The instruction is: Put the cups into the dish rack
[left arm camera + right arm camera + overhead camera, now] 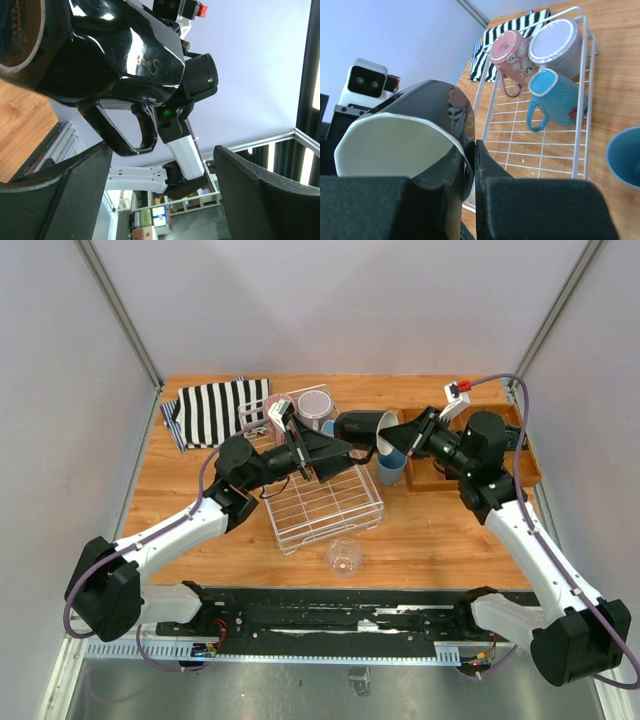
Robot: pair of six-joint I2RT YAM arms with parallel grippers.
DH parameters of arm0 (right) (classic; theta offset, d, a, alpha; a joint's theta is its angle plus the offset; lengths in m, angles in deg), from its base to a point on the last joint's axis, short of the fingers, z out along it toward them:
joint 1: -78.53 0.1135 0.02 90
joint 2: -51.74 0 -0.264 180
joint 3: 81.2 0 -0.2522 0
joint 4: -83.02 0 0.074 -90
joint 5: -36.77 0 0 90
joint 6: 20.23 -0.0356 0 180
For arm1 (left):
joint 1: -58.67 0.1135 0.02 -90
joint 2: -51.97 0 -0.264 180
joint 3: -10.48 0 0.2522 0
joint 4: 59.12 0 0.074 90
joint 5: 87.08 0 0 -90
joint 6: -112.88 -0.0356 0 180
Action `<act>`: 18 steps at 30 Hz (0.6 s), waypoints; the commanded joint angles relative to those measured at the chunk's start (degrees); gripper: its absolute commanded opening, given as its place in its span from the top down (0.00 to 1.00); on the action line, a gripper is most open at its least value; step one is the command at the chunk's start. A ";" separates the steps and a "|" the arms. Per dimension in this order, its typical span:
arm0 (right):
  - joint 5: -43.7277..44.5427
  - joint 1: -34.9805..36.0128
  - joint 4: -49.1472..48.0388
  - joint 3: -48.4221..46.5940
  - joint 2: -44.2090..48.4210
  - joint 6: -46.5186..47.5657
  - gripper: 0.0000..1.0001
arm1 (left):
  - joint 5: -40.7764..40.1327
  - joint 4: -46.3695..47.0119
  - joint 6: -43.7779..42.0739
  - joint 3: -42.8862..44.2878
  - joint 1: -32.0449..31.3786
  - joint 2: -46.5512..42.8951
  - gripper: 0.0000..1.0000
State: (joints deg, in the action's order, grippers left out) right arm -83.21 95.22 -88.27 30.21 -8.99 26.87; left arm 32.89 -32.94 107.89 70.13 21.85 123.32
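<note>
A dark mug point(420, 125) with a cream inside hangs on its side above the dish rack point(325, 508), my right gripper point(474, 150) shut on its rim. In the top view the dark mug point(360, 426) lies between both grippers. My left gripper point(160, 200) is open just under the mug's handle point(120, 132) and touches nothing. In the rack's far end lie a pink mug point(509, 52), a grey-lilac cup point(555, 42) and a blue-grey mug point(555, 95). A light blue tumbler point(391, 467) stands right of the rack. A clear glass point(343, 556) stands in front of it.
A striped black-and-white cloth point(215, 410) lies at the back left, touching the rack's corner. A brown wooden compartment tray point(524, 462) sits at the right, under my right arm. My left arm crosses over the rack's far half.
</note>
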 commanded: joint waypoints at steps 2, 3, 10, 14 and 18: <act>-0.77 3.52 -22.46 1.75 -0.42 -3.99 0.99 | 1.90 4.23 3.03 0.63 0.13 1.39 0.14; -0.59 4.09 -23.25 1.69 -0.85 -3.77 0.99 | 1.95 4.14 3.23 0.56 0.16 1.49 0.14; 2.31 9.27 -27.16 2.22 -3.60 2.19 0.99 | 1.24 7.06 5.75 -0.14 0.17 1.77 0.15; 2.92 9.50 -34.90 5.88 -4.63 0.33 0.99 | 0.83 9.66 7.20 -0.42 0.17 1.82 0.24; 4.71 9.50 -37.69 8.35 -3.99 0.85 0.99 | 0.08 11.70 7.86 -1.16 0.17 1.55 0.36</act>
State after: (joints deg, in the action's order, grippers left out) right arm -80.78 103.98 -114.90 37.25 -14.06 27.57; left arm 33.48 -27.30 114.49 69.47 21.85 125.00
